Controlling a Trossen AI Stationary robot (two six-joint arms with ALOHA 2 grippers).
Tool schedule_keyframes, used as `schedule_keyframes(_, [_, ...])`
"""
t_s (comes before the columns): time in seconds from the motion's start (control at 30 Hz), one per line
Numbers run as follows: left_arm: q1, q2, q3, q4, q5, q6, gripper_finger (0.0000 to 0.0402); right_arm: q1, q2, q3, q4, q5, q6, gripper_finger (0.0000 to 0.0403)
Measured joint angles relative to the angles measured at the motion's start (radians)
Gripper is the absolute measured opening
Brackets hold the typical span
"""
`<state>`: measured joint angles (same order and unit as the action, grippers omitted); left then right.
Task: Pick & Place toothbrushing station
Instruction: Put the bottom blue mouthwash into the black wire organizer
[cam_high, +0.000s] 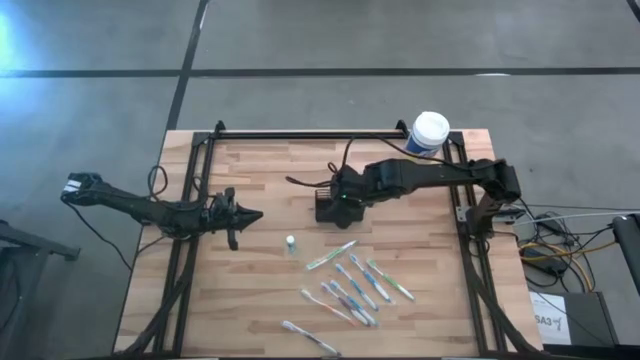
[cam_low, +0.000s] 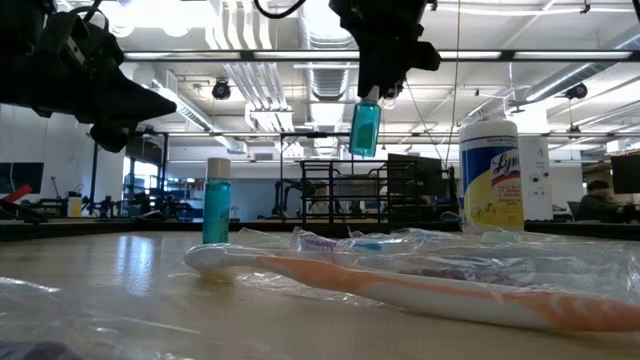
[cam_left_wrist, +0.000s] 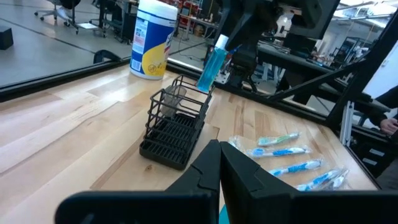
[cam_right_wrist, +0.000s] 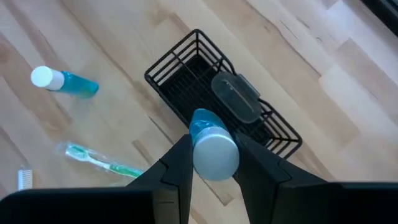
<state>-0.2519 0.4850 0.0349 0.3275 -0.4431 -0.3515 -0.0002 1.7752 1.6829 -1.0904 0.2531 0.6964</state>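
One blue bottle (cam_right_wrist: 210, 144) hung clamped in the right gripper (cam_right_wrist: 211, 163) above the caddy (cam_right_wrist: 217, 99); left gripper (cam_high: 236, 215) waited aside, clenched empty.

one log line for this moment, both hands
right hand: holds blue bottle above black caddy | left hand: shut, empty, waiting aside | second bottle: standing on table

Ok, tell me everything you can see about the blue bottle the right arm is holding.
The blue bottle is small, of clear blue-green plastic with a white cap. The right pincer grips it near the cap end, so it hangs cap-up in the air, slightly tilted, just above the black wire caddy. It touches nothing but the pincer. A second, similar bottle stands apart on the wooden table.
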Motion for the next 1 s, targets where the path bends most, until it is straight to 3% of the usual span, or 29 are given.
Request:
schedule_keyframes(0.5, [0.000,0.000,0.000,-0.021,0.001,0.000,0.0007,-0.032,0.014,0.027,0.005,-0.074,0.034,0.0091])
schedule_keyframes(1.0, [0.000,0.000,0.000,-0.028,0.001,0.000,0.0007,-0.064,0.014,0.023,0.026,-0.067,0.020,0.0091])
